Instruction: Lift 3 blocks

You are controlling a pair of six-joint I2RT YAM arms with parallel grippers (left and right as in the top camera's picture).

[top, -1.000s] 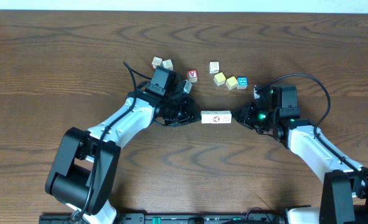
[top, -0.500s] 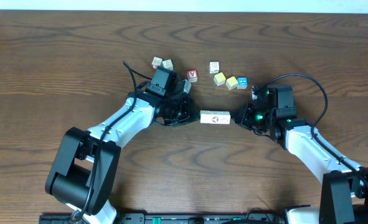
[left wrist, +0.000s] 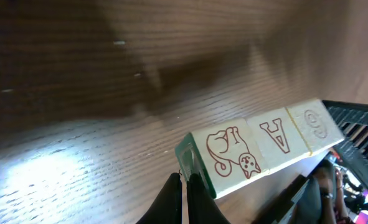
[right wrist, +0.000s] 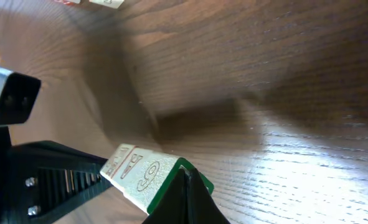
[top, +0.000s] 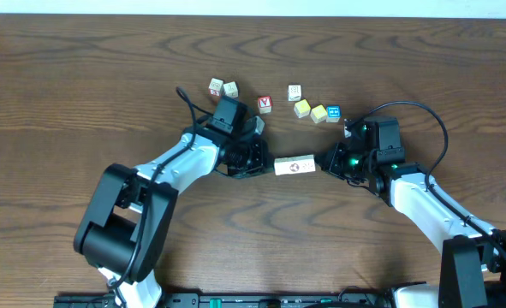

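Three whitish blocks (top: 294,166) form one short row, squeezed end to end between my two grippers. My left gripper (top: 268,162) is shut, and its tips press the row's left end. My right gripper (top: 323,162) is shut and presses the right end. In the left wrist view the shut left gripper (left wrist: 185,182) meets the green-edged end of the cat-marked block (left wrist: 232,157), with the "A" block (left wrist: 276,137) and the "6" block (left wrist: 314,123) beyond. In the right wrist view the shut right gripper (right wrist: 185,175) pushes the row of blocks (right wrist: 140,171), whose shadow falls apart from it on the wood.
Loose cubes lie behind the row: two cream ones (top: 223,87), a red one (top: 264,103), a white one (top: 294,91), two yellow ones (top: 310,110) and a blue one (top: 333,113). The brown wooden table (top: 81,85) spreads all around.
My right gripper still presses against the row. The row has shifted slightly and now sits a little tilted. My left arm's elbow has swung right.
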